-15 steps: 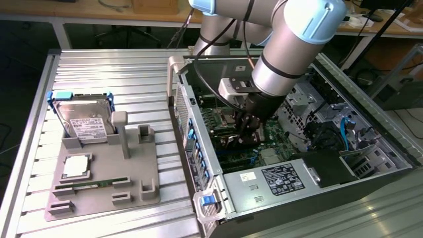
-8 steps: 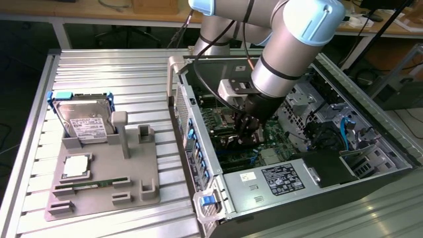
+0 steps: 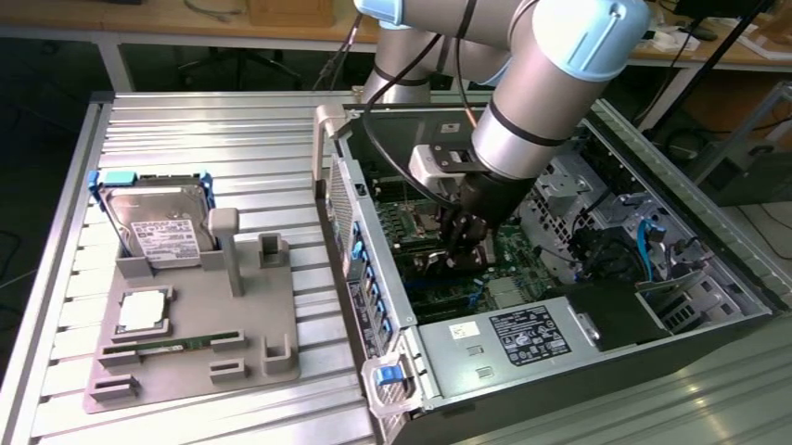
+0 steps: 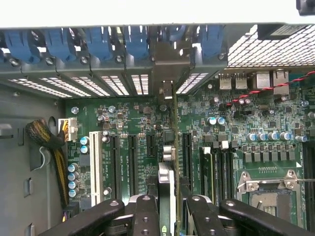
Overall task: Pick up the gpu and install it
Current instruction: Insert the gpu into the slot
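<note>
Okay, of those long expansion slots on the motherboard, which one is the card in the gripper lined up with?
The black slot nearest the memory sticks: the gpu, edge-on in the gripper, stands right beside it; the white slot and other black ones lie farther off.

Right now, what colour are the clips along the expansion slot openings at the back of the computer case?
Blue. The clips show best in the wrist view.

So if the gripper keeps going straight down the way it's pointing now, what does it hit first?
Probably the motherboard inside the computer case. The gripper is shut on the gpu, held edge-on, so the card's lower edge should reach the board first, near its expansion slots. Depth is hard to judge.
</note>
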Robot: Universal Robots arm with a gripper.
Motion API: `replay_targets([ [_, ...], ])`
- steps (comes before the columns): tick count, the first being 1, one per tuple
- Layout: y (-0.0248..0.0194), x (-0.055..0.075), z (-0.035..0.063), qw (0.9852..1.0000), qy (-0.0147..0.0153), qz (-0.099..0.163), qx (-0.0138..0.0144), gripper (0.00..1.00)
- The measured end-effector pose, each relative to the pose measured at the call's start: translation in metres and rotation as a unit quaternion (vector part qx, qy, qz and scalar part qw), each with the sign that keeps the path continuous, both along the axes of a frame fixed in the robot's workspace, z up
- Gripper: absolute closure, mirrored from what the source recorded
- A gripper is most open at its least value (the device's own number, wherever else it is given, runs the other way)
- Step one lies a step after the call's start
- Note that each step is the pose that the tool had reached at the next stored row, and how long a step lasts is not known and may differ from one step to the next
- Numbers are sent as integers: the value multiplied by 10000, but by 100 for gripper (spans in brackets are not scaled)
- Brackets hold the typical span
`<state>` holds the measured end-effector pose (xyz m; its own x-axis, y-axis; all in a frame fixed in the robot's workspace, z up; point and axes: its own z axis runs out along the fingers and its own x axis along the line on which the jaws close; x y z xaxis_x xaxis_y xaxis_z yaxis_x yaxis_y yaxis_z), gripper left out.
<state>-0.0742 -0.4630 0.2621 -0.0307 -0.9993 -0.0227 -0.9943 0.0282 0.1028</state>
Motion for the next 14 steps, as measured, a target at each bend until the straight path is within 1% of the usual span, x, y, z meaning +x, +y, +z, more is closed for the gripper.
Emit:
replay_targets([
  [14, 0, 0, 0, 10000, 0, 0, 0, 73],
])
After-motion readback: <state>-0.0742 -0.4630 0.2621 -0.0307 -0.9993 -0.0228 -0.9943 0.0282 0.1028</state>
